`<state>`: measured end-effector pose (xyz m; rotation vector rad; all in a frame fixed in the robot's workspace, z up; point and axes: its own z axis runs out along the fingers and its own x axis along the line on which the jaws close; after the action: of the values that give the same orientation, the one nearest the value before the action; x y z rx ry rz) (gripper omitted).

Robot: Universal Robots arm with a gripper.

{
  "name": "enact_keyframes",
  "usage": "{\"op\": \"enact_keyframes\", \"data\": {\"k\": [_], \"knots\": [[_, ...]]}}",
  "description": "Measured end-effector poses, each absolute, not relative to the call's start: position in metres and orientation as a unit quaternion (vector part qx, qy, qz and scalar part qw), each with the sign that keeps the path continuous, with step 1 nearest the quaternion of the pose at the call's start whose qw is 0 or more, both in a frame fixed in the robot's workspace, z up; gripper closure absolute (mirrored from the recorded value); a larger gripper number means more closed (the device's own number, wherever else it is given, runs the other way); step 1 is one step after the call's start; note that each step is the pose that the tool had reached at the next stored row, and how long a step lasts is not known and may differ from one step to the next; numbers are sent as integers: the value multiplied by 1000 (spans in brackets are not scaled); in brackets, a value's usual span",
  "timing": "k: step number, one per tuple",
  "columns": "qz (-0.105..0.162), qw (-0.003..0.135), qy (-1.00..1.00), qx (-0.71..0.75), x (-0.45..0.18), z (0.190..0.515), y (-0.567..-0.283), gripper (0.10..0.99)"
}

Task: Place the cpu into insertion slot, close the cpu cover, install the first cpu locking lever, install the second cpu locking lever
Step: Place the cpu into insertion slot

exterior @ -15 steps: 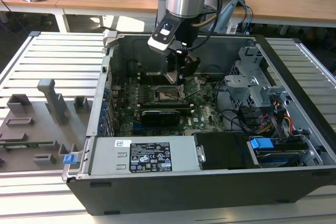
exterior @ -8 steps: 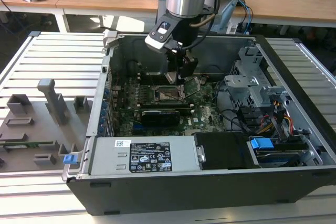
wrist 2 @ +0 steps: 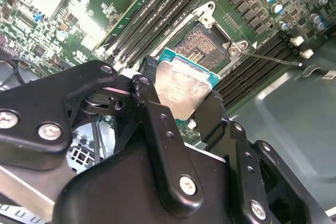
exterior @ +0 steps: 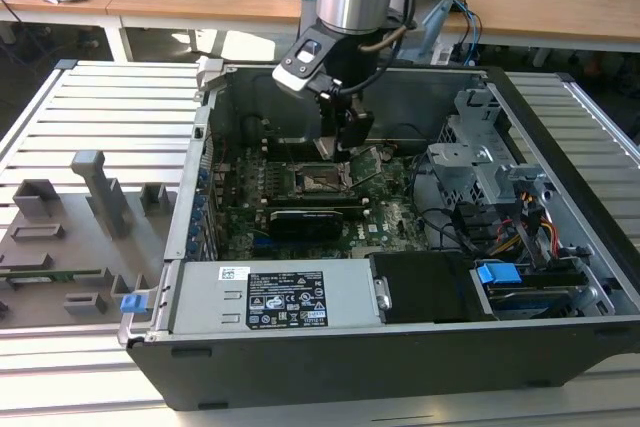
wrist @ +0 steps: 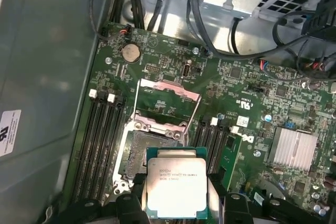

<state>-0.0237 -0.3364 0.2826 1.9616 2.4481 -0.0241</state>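
An open computer case (exterior: 400,367) stands in the middle of the slatted surface (exterior: 110,107). Grey holders (exterior: 100,192) lie near its edge at the exterior view's left. Inside the case a long black card (exterior: 310,219) lies on the green board (exterior: 390,232), with a round battery (wrist: 130,52) and a ribbed heat sink (wrist: 292,149).

Work surface: grey slatted aluminium bench (exterior: 110,97), its ribs running across. On it stood one open black metal desktop computer case (exterior: 400,367), central. At the exterior view's left lay a flat grey plate (exterior: 140,247) bearing grey block-shaped holders (exterior: 100,187), with a small blue clip (exterior: 130,303) at its near corner.
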Motion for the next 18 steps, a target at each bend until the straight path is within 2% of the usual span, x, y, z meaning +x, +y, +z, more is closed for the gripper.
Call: {"op": "enact_keyframes", "data": {"k": [18], "knots": [[-11,4,707,708,-22,283,-336,545]]}}
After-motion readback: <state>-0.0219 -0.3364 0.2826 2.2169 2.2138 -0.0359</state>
